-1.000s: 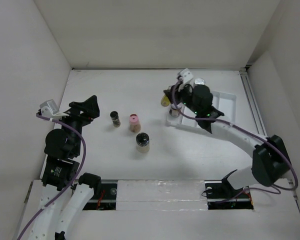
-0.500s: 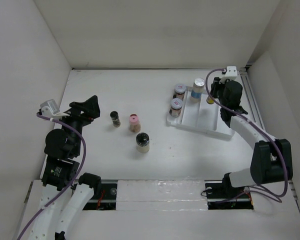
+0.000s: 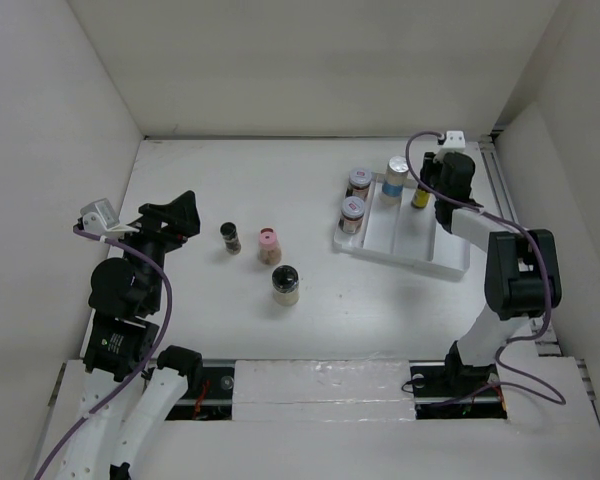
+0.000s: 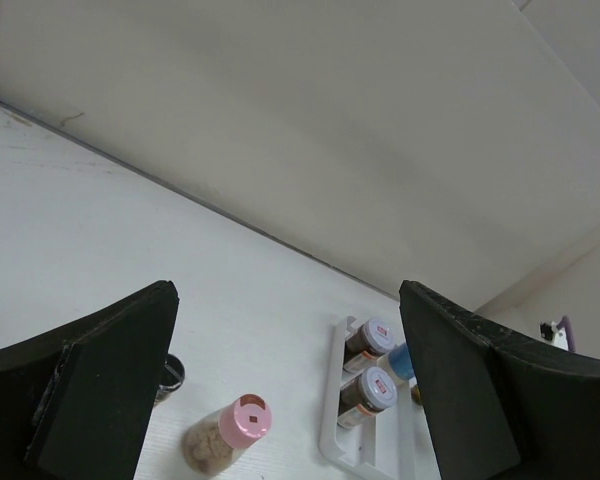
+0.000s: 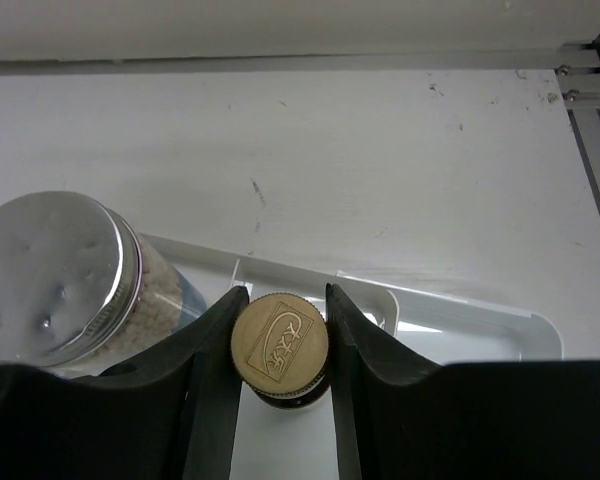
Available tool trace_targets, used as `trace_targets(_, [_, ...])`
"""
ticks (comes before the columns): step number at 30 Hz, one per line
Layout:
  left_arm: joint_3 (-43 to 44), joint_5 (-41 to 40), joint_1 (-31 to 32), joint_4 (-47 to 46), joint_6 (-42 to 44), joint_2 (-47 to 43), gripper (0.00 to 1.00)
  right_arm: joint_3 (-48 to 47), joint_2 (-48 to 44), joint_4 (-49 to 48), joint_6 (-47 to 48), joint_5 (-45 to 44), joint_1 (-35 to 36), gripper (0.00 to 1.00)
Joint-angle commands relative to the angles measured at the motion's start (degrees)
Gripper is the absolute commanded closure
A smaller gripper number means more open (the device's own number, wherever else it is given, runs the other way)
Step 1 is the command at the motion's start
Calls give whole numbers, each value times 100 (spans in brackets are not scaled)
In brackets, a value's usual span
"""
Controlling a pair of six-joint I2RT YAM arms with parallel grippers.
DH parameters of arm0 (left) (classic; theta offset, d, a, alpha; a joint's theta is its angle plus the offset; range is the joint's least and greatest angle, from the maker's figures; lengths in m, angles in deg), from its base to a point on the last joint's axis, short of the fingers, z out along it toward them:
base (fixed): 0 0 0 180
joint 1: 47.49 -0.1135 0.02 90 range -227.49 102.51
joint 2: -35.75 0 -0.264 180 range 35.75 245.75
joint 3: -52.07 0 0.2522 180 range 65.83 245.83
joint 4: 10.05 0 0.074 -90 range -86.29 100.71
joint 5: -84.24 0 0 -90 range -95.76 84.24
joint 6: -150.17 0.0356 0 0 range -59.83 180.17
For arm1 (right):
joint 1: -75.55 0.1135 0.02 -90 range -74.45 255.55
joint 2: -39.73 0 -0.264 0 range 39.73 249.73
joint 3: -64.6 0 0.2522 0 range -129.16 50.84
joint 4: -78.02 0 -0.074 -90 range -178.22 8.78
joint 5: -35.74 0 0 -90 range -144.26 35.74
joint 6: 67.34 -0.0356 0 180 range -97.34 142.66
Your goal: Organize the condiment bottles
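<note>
My right gripper (image 3: pixel 427 187) (image 5: pixel 283 300) is shut on the cap of the slim yellow bottle (image 3: pixel 420 198) (image 5: pixel 279 340). It holds the bottle upright over the far part of the white ridged tray (image 3: pixel 420 250) (image 5: pixel 450 308), next to the blue-labelled bottle (image 3: pixel 395 178) (image 5: pixel 50 270). Two silver-lidded brown jars (image 3: pixel 359 181) (image 3: pixel 352 213) stand at the tray's left end. The dark narrow bottle (image 3: pixel 230 237), the pink-capped bottle (image 3: pixel 269 245) (image 4: pixel 242 420) and the black-lidded jar (image 3: pixel 285 284) stand on the table. My left gripper (image 3: pixel 178 215) (image 4: pixel 285 292) is open and empty, left of them.
White walls enclose the table on the left, back and right. A metal rail (image 3: pixel 505 200) runs along the right side behind the tray. The tray's right half (image 3: pixel 450 215) holds nothing but the yellow bottle.
My right gripper has carried the yellow bottle from the tray's left end across to its far side beside the blue-labelled bottle. The left arm has not moved.
</note>
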Motion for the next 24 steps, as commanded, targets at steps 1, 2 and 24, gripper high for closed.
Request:
trace_targets(1, [-33,-9,-12,-277,88,37,11,-434,31,-674,-5,162,-53,72])
trace_targets(2, [-33,-9,-12,-277,141,37,11,-434,31,-673,-5,162,-53,65])
trace_targets(24, [-33,44,-12,-277,141,90,11,532,-1963,644,775,2613,3353,42])
